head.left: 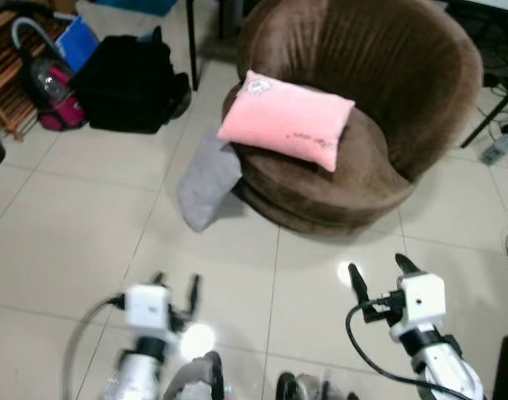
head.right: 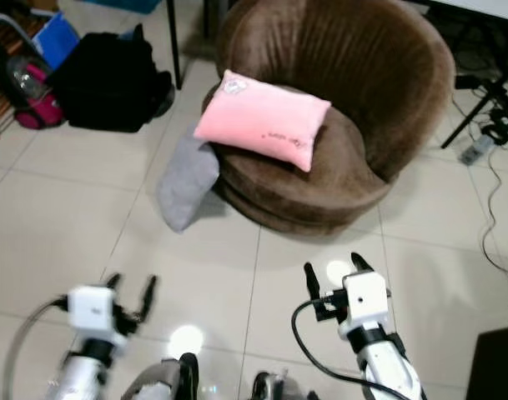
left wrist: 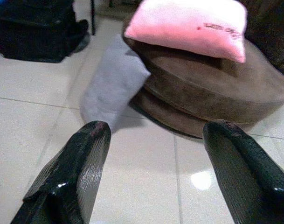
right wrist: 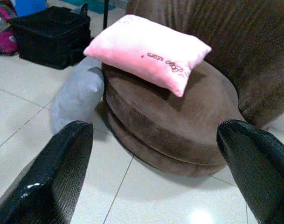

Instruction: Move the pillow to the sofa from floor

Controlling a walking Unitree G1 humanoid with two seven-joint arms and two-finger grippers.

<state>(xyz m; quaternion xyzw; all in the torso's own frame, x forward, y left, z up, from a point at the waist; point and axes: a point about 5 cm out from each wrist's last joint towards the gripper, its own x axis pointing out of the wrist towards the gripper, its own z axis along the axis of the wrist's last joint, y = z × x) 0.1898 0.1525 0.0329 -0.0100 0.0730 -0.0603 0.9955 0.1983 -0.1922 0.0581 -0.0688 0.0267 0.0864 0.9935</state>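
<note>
A soft grey fabric pillow (head.left: 208, 182) lies on the pale tiled floor (head.left: 62, 242), leaning against the left front edge of the round brown plush sofa (head.left: 387, 92). A pink rectangular pillow (head.left: 285, 119) rests on the seat's left edge. Left gripper (head.left: 177, 293) and right gripper (head.left: 379, 279) hover wide apart, holding nothing.

The round sofa (head.left: 379, 100) is dark chocolate brown, its plush backrest ribbed in vertical lines. The pillow (head.left: 285, 121) on its seat is soft pink with a small line of dark lettering near one corner and a pale mark at another. The pillow (head.left: 208, 183) leaning against the sofa's base is plain grey. The floor (head.left: 62, 250) is glossy off-white tile with thin darker grout lines and bright spots of reflected light. A black bag (head.left: 128, 83) sits beside a magenta vacuum cleaner (head.left: 49, 92) with a grey hose, and a blue box (head.left: 77, 42) stands behind them. Both the left gripper (head.left: 177, 293) and the right gripper (head.left: 379, 279) have shiny black fingers on white housings with silver arms.
</note>
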